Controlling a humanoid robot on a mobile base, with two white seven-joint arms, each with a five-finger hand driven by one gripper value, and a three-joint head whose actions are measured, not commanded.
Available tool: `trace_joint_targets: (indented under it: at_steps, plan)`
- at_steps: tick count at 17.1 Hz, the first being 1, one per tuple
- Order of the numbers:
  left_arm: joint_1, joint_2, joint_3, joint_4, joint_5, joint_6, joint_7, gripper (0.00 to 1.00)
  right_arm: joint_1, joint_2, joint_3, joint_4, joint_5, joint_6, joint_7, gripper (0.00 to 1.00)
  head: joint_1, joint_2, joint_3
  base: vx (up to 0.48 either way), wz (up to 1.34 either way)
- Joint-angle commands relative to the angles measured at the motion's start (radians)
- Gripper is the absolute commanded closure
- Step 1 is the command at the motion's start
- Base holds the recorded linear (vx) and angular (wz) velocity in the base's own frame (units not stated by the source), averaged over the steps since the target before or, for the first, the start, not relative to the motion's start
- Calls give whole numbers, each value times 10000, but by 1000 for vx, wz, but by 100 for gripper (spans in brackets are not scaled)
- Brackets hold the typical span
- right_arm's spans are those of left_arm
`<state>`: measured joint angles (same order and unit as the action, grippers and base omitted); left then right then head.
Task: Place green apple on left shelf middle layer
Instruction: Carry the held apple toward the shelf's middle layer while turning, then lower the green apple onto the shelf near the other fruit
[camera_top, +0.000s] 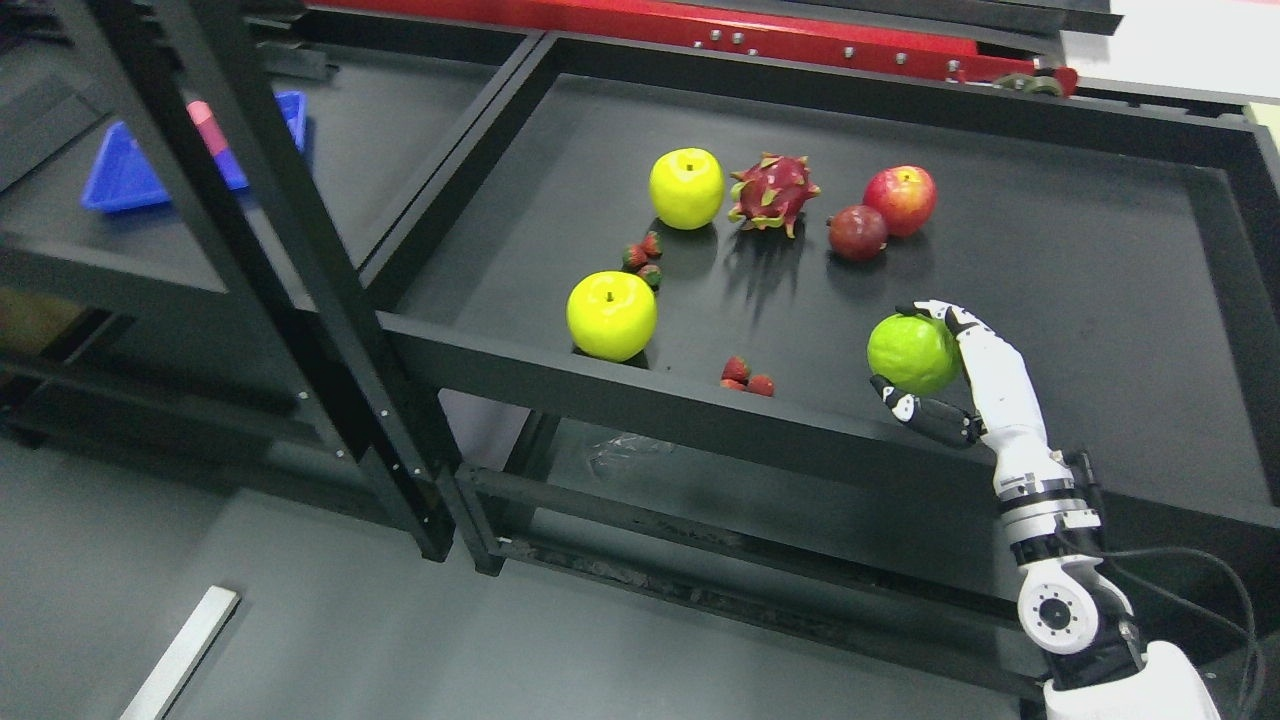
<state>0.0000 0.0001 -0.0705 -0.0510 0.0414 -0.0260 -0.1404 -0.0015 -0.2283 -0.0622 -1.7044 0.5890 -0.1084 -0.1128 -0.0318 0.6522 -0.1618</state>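
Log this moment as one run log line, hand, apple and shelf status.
right hand: shut on green apple | apple: at right shelf front | left shelf: not reached | left hand: unseen

Right hand (945, 365) — white with black finger joints — grips a round green apple (912, 354) above the front right of a black metal shelf tray (1100, 300). On the tray: two yellow apples (612, 315), a pink dragon fruit (773, 192), a red apple (901, 200), a dark plum (857, 232) and small strawberries (746, 375). Left shelf (380, 130) holds a blue plastic tray (125, 175).
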Motion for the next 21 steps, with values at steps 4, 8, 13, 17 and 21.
trace_joint_targets:
  at_steps: [4,8,13,17,21]
  plan:
    - [-122,174,0,4,0,-1,8,0,0,396,376,-14,16,-5,713,99,0,0,0,168,-500]
    - [-122,174,0,4,0,-1,8,0,-154,626,850,-29,16,-81,1004,99,0,-4,0,214,-309]
    - [-122,174,0,4,0,-1,8,0,-903,1070,1986,17,62,-66,2184,99,0,-4,0,251,-120]
    - [-122,174,0,4,0,-1,8,0,-1320,1820,3042,201,291,-20,3382,98,0,-4,0,292,-127]
    - [-122,174,0,4,0,-1,8,0,-617,2109,3415,186,170,-20,4070,76,0,-4,0,272,-110]
